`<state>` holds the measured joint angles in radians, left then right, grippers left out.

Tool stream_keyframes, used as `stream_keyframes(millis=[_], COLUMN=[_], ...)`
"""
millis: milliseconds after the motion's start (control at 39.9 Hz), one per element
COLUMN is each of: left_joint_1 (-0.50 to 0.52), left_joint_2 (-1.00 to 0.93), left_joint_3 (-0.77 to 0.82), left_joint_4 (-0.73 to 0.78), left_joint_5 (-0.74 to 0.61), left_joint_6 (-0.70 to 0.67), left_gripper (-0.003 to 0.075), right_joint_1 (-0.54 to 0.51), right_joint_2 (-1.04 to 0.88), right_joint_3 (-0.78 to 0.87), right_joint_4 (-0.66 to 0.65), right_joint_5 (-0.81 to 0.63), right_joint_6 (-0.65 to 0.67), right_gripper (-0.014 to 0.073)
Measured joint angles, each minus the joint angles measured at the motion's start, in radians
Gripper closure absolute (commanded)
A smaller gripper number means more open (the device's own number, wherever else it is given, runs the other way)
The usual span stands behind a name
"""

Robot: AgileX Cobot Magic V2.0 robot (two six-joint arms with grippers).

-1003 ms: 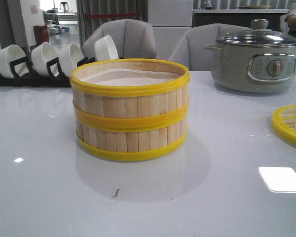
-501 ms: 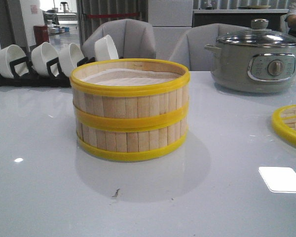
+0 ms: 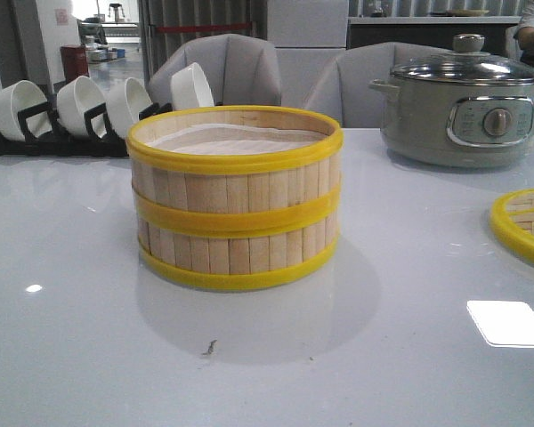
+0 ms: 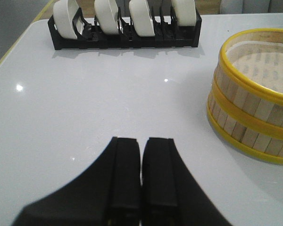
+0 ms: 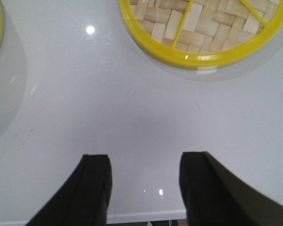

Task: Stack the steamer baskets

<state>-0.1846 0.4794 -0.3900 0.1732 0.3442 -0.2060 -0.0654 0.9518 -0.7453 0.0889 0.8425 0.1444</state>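
Two steamer baskets stand stacked one on the other at the table's middle, with pale slats and yellow rims; the stack also shows in the left wrist view. The woven yellow-rimmed lid lies flat at the table's right edge and shows in the right wrist view. My left gripper is shut and empty, over bare table beside the stack. My right gripper is open and empty above the table's front edge, short of the lid. Neither gripper shows in the front view.
A black rack with white ceramic bowls stands at the back left and shows in the left wrist view. A grey-green electric pot with a glass lid stands at the back right. Grey chairs stand behind the table.
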Motion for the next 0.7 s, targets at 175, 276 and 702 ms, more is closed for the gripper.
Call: stream_keyframes(millis=[175,276,702], left_joint_1=[0.0,0.0,0.0], left_joint_2=[0.0,0.0,0.0], left_joint_3=[0.0,0.0,0.0], left_joint_4=[0.0,0.0,0.0], left_joint_5=[0.0,0.0,0.0], left_joint_6=[0.0,0.0,0.0], left_gripper=[0.0636,0.0636,0.0636], right_joint_1=[-0.002,-0.002,-0.084], right_joint_2=[0.163,0.262,0.617], right_joint_3=[-0.039,-0.097,-0.419], right_joint_4=[-0.031,-0.064,-0.123], right_joint_5=[-0.067,-0.086,-0.082], right_joint_6=[0.0,0.0,0.0], right_gripper=[0.0149,0.0149,0.0149])
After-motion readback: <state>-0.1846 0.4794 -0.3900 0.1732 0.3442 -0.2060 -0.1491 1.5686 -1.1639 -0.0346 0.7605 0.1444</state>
